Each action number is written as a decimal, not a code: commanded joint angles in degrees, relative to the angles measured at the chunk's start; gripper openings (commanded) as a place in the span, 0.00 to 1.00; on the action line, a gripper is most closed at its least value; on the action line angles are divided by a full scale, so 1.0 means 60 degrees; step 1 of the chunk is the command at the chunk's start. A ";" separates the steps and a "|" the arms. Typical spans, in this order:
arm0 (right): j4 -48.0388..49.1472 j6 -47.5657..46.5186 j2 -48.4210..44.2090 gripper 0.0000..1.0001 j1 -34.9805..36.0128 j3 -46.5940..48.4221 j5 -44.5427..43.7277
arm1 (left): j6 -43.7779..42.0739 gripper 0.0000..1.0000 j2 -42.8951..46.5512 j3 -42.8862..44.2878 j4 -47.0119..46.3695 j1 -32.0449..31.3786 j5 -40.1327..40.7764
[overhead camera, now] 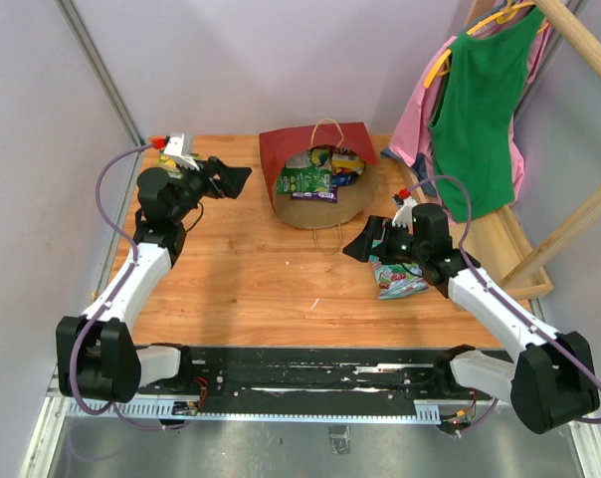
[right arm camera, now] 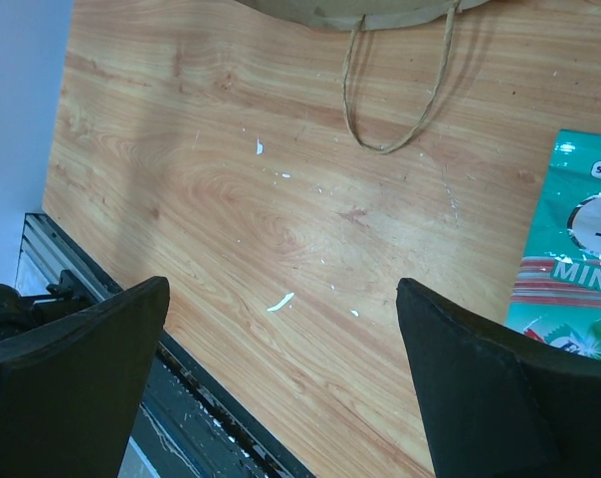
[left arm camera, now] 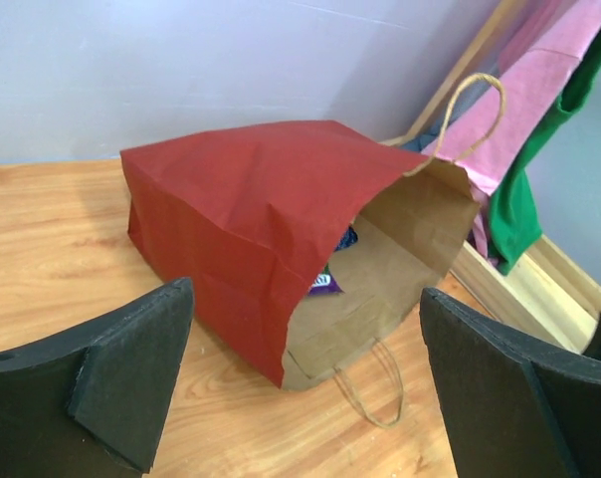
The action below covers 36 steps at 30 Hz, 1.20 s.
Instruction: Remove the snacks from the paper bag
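The red paper bag [overhead camera: 315,149] lies on its side at the back of the table, its brown mouth facing the arms. Snacks show in the mouth: a green packet [overhead camera: 308,182] in front, others behind it. In the left wrist view the paper bag [left arm camera: 241,209] fills the middle, with a purple packet [left arm camera: 325,284] just inside. My left gripper [overhead camera: 231,179] [left arm camera: 305,289] stands open, left of the bag and apart from it. A teal-white packet [overhead camera: 395,279] [right arm camera: 569,249] lies on the table. My right gripper [overhead camera: 365,244] [right arm camera: 283,284] hovers open beside it, over bare wood.
A green garment [overhead camera: 480,110] and a pink one [overhead camera: 415,124] hang on a wooden rack [overhead camera: 579,214] at the right. The bag's loop handle [overhead camera: 328,239] [right arm camera: 400,100] lies flat on the wood. A black rail [overhead camera: 310,373] runs along the near edge. Walls close the left and back.
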<state>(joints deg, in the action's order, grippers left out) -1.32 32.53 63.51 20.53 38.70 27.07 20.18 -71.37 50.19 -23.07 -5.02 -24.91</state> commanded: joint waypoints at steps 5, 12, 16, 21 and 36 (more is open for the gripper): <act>0.0267 0.0085 0.0597 0.98 0.0564 0.0506 -0.0245 | 0.0571 1.00 0.0974 -0.1198 -0.1929 -0.0043 -0.0852; 0.0516 -0.0091 0.1576 0.99 0.1417 0.1598 -0.1488 | 0.0701 1.00 0.1149 -0.1542 -0.1831 -0.0036 -0.0877; 0.1251 0.0407 0.2331 0.99 0.1510 0.2012 -0.1926 | 0.0838 1.00 0.1404 -0.1743 -0.1692 -0.0042 -0.0107; 0.2137 0.0330 0.3594 0.99 0.1707 0.2779 -0.2904 | 0.0700 1.00 0.1833 -0.2065 -0.1653 -0.0043 0.0152; 0.5175 0.0918 0.7022 0.98 0.1782 0.4408 -0.5379 | 0.0829 1.00 0.2424 -0.3012 -0.2648 -0.0028 0.0314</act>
<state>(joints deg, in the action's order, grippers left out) 22.22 36.80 102.76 30.13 62.39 2.48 24.82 -58.37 33.28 -34.92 -5.02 -24.03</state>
